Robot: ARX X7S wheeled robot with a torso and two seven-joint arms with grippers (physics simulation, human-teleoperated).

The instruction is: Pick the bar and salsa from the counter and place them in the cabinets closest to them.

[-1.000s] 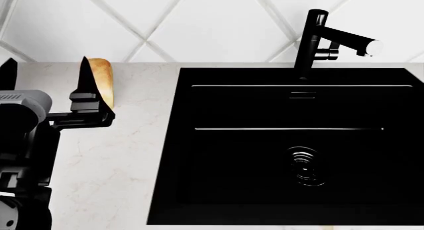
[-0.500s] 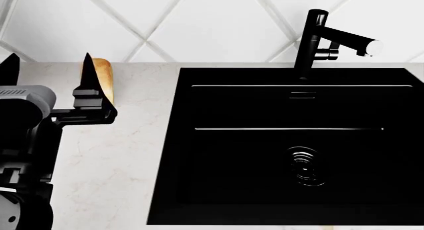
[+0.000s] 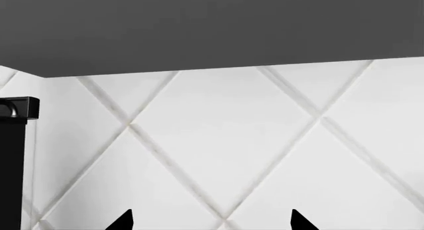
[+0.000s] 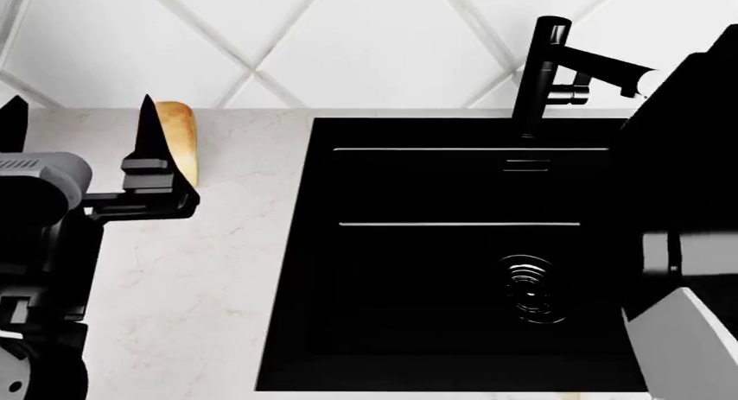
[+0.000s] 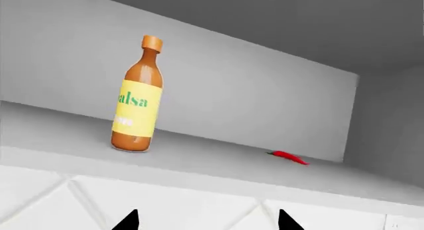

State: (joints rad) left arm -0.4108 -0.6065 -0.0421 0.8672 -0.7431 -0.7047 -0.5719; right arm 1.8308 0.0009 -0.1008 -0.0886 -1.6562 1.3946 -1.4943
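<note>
Amber-brown salsa (image 5: 137, 104) upright and alone on pale cabinet shelf (image 5: 219, 163), orange cap uppermost, small red chili (image 5: 289, 157) lying well apart toward four o'clock. Right gripper (image 5: 206, 221) spread below shelf edge, tips apart, nothing between them. Left gripper (image 4: 79, 128) likewise spread and empty, raised over white marble-look counter (image 4: 207, 270) at nine o'clock from black sink (image 4: 461, 253), bread loaf (image 4: 179, 141) just behind one finger. Black faucet (image 4: 554, 67) at one o'clock. Bar out of sight.
</note>
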